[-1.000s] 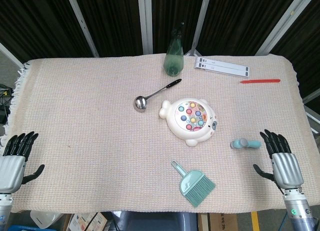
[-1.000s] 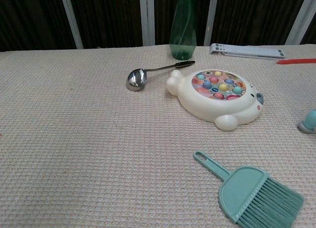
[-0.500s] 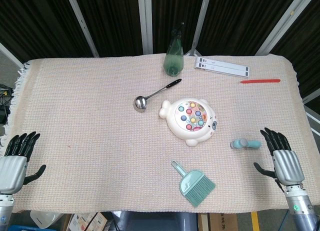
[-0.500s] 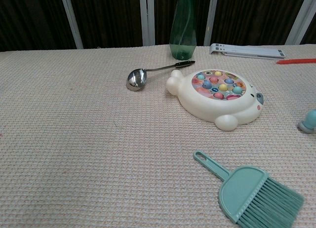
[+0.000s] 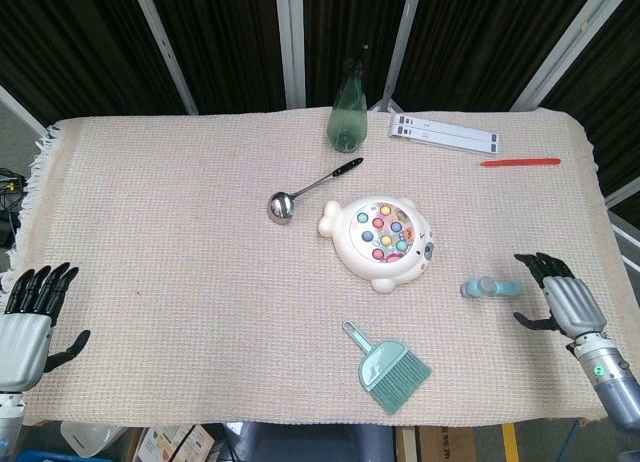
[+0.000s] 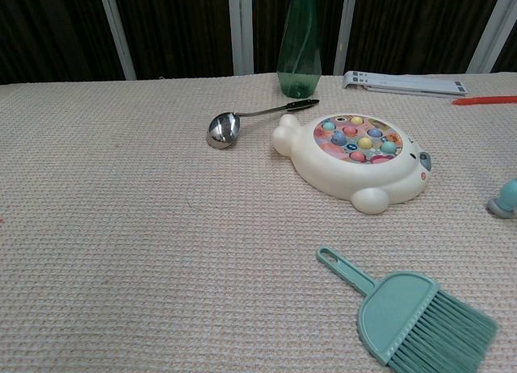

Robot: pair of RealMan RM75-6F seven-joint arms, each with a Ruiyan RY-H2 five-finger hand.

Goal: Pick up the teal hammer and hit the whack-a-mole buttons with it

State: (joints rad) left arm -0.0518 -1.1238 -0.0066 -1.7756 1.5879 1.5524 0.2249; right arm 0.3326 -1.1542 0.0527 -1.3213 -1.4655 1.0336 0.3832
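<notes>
Moved: right hand (image 5: 562,300) has shifted toward the far edge and tilted; I see its fingertips now just beside the hammer handle, not touching.
Unchanged: everything on the cloth sits where it was.
Right hand: fingers apart, holding nothing.
Left hand (image 5: 28,320): fingers spread, empty, at the near left table edge.
Teal hammer (image 5: 491,287): lying flat on the cloth, right of the whack-a-mole toy (image 5: 382,240), well apart from it; chest view only catches its head at the right border.
Containers: green spray bottle (image 5: 347,110) upright at the far edge; contents I cannot tell.
Writing: none I can read; white strip (image 5: 442,132) markings too small.
Others: ladle (image 5: 300,193), teal dustpan brush (image 5: 390,368), red pen (image 5: 520,162).
</notes>
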